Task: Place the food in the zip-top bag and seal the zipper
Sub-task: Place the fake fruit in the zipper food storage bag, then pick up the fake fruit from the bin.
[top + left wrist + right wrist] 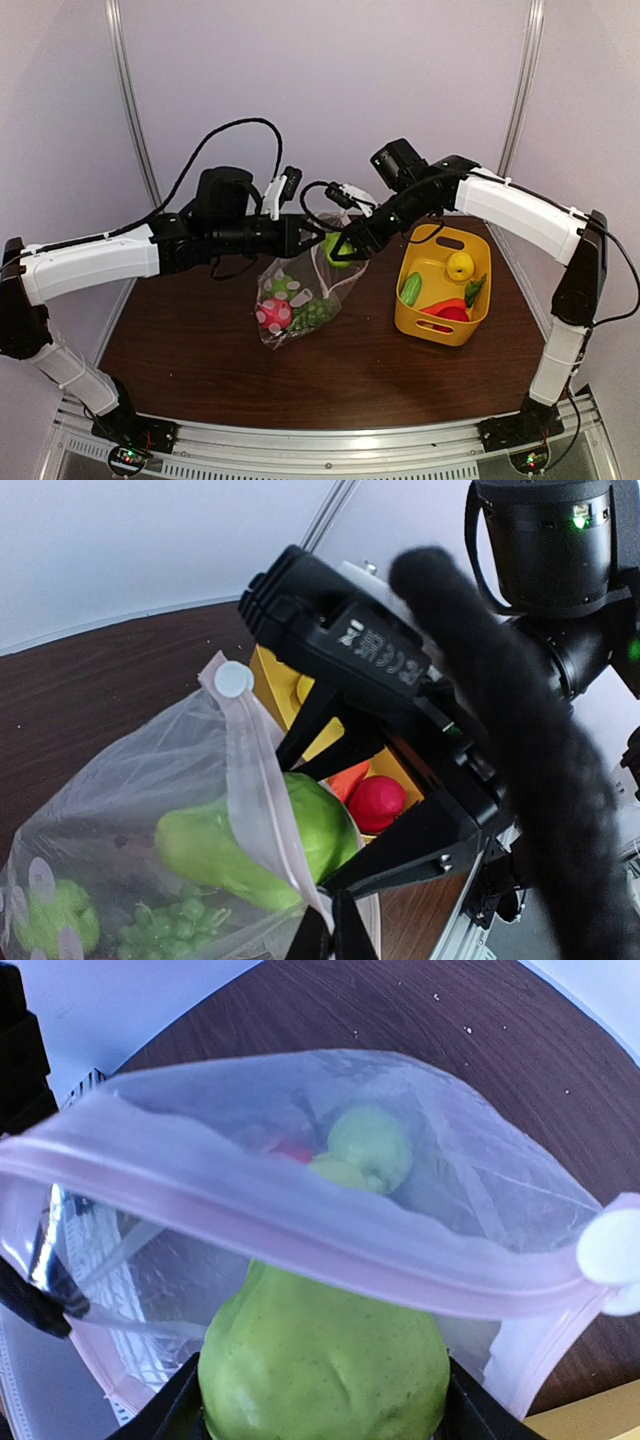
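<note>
While L gripper (316, 238) pinches bag (300, 300) rim, jaws together, holding mouth up, R gripper (352, 242) clamps green pear (325, 1360) at mouth. Push pear fully past zipper (300, 1230) before release; don't snag strip. Rest in basket (440, 328).

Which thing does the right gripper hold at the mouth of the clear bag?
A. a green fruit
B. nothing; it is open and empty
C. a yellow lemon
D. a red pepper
A: the right gripper is closed on a green fruit just at the rim of the bag, while the lemon lies in the yellow basket.
</note>
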Robot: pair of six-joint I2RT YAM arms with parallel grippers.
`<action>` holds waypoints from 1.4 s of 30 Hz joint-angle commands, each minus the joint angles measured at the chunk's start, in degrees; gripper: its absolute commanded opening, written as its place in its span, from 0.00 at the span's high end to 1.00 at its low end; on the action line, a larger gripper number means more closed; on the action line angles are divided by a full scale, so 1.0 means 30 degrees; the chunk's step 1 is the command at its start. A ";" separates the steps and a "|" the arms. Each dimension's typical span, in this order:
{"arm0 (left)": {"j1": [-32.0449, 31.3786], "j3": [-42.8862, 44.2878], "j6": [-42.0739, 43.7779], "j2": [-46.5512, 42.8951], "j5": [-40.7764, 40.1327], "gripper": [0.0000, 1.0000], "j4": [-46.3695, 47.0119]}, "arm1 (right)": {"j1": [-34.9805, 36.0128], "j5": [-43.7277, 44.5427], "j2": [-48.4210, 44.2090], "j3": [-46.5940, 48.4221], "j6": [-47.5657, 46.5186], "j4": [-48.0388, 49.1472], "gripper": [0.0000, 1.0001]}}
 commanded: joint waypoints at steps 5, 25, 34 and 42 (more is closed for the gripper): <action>-0.0137 0.0510 0.0106 0.0055 -0.0411 1.00 0.0688 | 0.0132 -0.1449 -0.0974 0.0347 0.0211 -0.0503 0.17; -0.0137 -0.0597 0.1330 -0.1178 -0.1467 1.00 -0.0455 | -0.7786 0.7338 -0.4318 -0.6469 -0.3903 0.0407 0.23; -0.0137 -0.0751 0.0869 -0.1279 -0.0792 1.00 -0.0405 | -0.7980 1.4499 -0.2206 -0.8263 -0.2639 0.3057 0.17; -0.0137 -0.0926 0.0821 -0.1507 -0.0727 1.00 -0.0416 | -0.8888 1.4190 0.0869 -0.7166 -0.1474 0.3784 0.15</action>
